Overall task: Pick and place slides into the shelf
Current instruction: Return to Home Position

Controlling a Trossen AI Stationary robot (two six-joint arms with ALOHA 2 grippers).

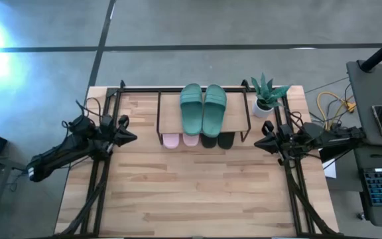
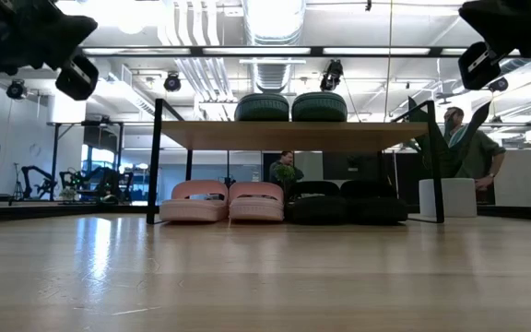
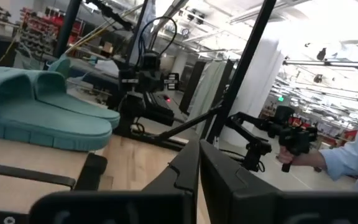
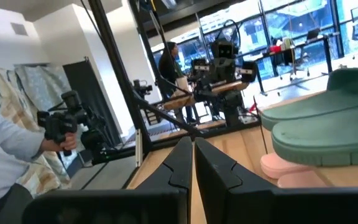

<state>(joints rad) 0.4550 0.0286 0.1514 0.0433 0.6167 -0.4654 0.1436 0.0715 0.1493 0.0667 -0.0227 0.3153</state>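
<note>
The shelf, a low black wire rack with a light wooden top board, stands at the table's far middle. A dark green pair of slides lies side by side on the top board. Under the board a pink pair and a black pair rest with their soles on the table. My left gripper hangs shut at the table's left edge, clear of everything. My right gripper hangs shut at the right edge, level with the shelf's front. In the wrist views the green slides show beyond shut fingers.
A small potted plant in a white pot stands at the table's far right corner beside the shelf. The near half of the table is bare wood. A desk with keyboard and cables stands right of the table. People show in the room behind.
</note>
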